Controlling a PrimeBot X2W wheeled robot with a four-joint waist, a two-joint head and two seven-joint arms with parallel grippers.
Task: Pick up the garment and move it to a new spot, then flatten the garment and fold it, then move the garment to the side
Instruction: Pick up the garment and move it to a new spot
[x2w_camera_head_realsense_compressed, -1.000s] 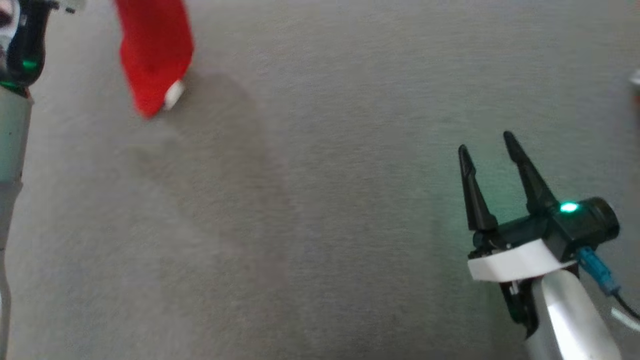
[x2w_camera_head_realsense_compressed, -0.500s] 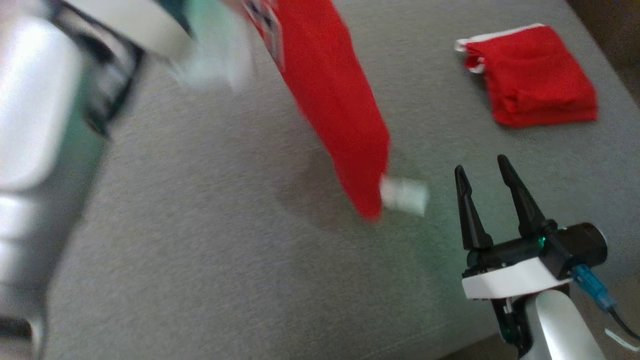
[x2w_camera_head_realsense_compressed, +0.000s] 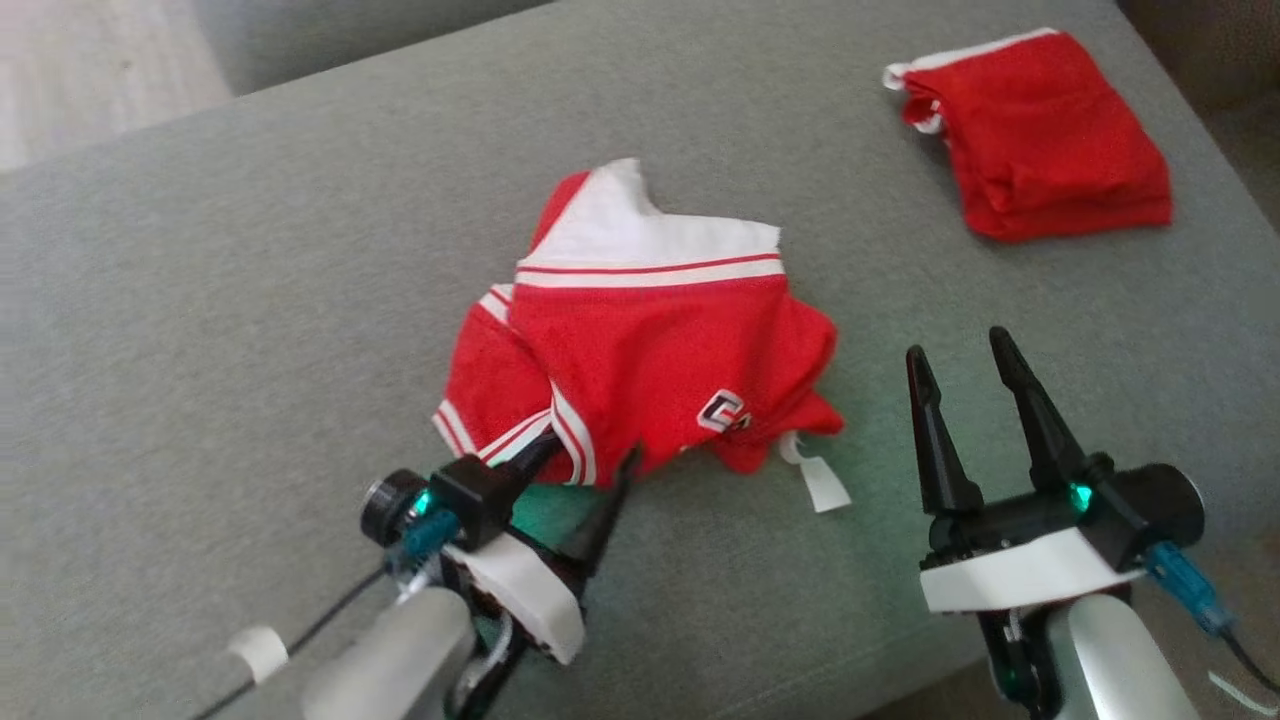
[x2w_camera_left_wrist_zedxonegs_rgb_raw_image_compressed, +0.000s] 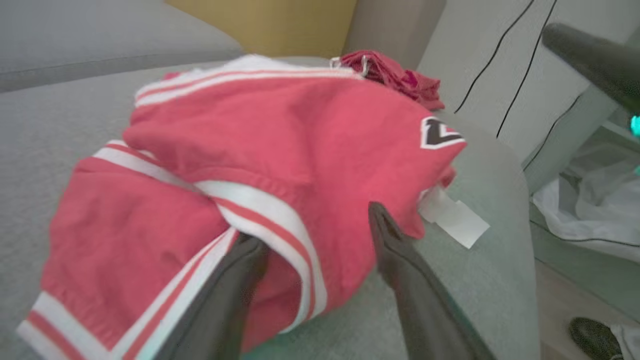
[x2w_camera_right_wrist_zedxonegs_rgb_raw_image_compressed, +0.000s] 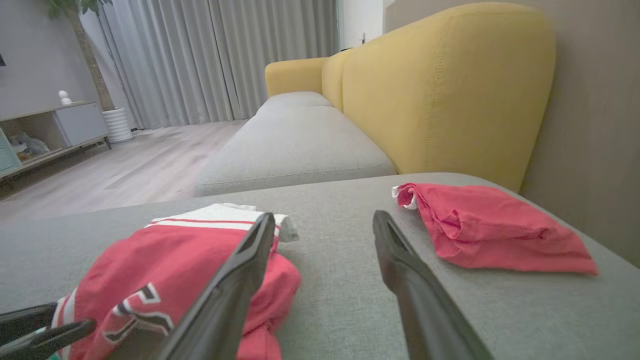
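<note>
The garment (x2w_camera_head_realsense_compressed: 650, 370), red shorts with white stripes, lies crumpled on the grey cushion (x2w_camera_head_realsense_compressed: 250, 300). The left pincer (x2w_camera_head_realsense_compressed: 590, 452) sits at the garment's near hem with its fingers spread apart, released: one finger touches the striped edge and a fold of cloth lies loosely between the two. The right pincer (x2w_camera_head_realsense_compressed: 958, 346) hovers just right of the garment, fingers wide and grasping nothing. A white tag (x2w_camera_head_realsense_compressed: 825, 485) sticks out from the garment's near right corner. A folded red cloth (x2w_camera_head_realsense_compressed: 1040, 135) lies well beyond the garment, to its right.
</note>
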